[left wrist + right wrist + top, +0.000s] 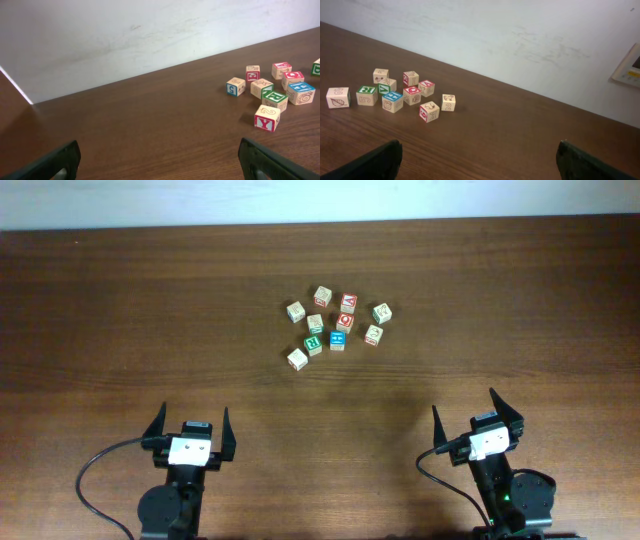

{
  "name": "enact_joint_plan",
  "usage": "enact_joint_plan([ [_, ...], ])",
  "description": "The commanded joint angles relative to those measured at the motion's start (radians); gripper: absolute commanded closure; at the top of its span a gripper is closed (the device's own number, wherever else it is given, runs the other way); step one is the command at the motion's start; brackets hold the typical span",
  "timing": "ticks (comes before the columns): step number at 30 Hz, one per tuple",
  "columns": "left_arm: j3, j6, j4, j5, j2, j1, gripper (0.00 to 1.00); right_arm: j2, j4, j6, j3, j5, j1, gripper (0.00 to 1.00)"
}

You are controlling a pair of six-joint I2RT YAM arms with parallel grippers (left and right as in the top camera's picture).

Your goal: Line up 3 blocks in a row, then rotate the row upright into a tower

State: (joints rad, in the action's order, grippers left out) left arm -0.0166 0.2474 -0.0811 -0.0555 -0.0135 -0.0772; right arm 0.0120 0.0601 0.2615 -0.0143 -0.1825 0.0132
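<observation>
1. Left gripper (194, 414) and right gripper (472, 412) gape wide, empty, at six o'clock.
2. Toward twelve o'clock sit the green block (313, 341), the blue block (337, 338) beside it, and the orange-marked block (373, 335) at its three o'clock.
3. Rotation looks unstarted; next, reach and straddle one cube.

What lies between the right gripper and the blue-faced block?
Only bare brown table. In the overhead view, no other block sits between the right gripper and the blue-faced block. The right wrist view shows the same.
</observation>
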Motion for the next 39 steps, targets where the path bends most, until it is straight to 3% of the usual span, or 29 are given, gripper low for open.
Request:
enact_joint_plan([
  [1, 0.008, 0.019, 0.0, 0.071, 0.008, 0.002, 0.01, -0.008, 0.002, -0.007, 0.009, -0.002, -0.007, 0.01],
  [21, 0.007, 0.019, 0.01, 0.035, 0.008, 0.002, 0.01, -0.008, -0.017, -0.008, 0.009, -0.01, -0.007, 0.01],
  [25, -0.081, 0.0, -0.034, 0.114, -0.047, 0.002, 0.01, 0.01, -0.045, -0.092, -0.052, -0.063, -0.007, 0.01],
  [29, -0.446, -0.022, -0.196, 0.146, -0.36, 0.002, 0.01, 0.32, -0.006, -0.124, -0.349, -0.254, -0.007, 0.01],
  [34, -0.877, -0.023, -0.407, 0.15, -0.795, 0.002, 0.01, 0.85, 0.473, -0.124, -0.966, -0.286, -0.007, 0.02],
  [37, -1.147, -0.022, -0.597, 0.252, -1.076, 0.002, 0.01, 1.164, 0.763, -0.124, -1.281, -0.289, -0.007, 0.02],
  [39, -1.258, -0.022, -0.694, 0.344, -1.225, 0.002, 0.01, 1.32, 0.861, -0.124, -1.4, -0.302, -0.007, 0.02],
])
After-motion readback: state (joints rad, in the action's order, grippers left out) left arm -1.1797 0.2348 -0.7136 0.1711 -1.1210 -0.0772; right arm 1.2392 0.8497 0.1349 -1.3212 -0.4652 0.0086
